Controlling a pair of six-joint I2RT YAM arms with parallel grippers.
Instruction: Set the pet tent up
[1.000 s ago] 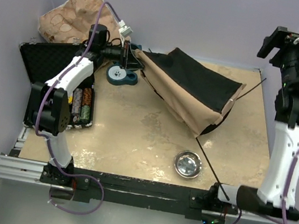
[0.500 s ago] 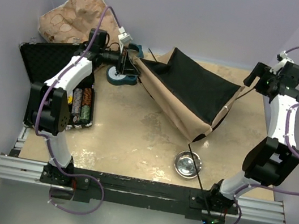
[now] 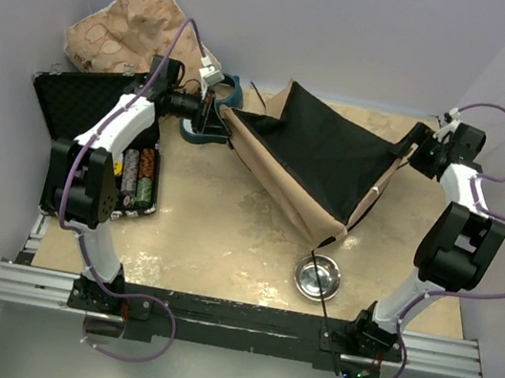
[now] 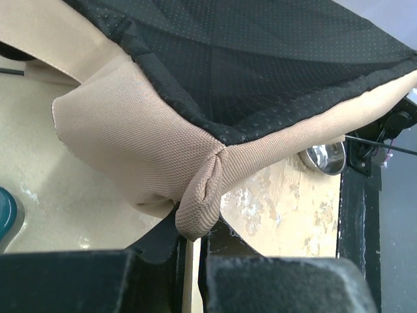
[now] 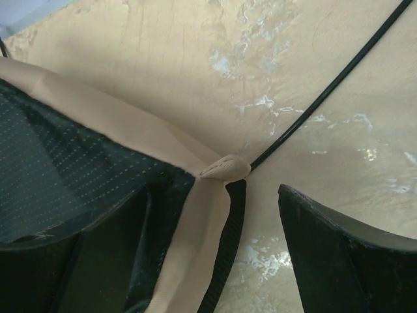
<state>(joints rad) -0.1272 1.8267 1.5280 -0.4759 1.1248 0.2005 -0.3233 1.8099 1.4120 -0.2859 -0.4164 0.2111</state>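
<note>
At the left, the open black case point(image 3: 88, 128) lies on the table point(image 3: 227, 224), and beside it the left gripper point(image 4: 195, 231) is clamped tight on a tan loop at the corner of the pet tent point(image 3: 316, 156). The tent sprawls across the far middle of the table, black lining facing up, with a steel bowl point(image 3: 317, 277) near its front corner. At the right, the right gripper point(image 5: 218, 195) stands wide open, its fingers either side of the tent's corner sleeve where a thin dark pole point(image 5: 326, 90) enters
</note>
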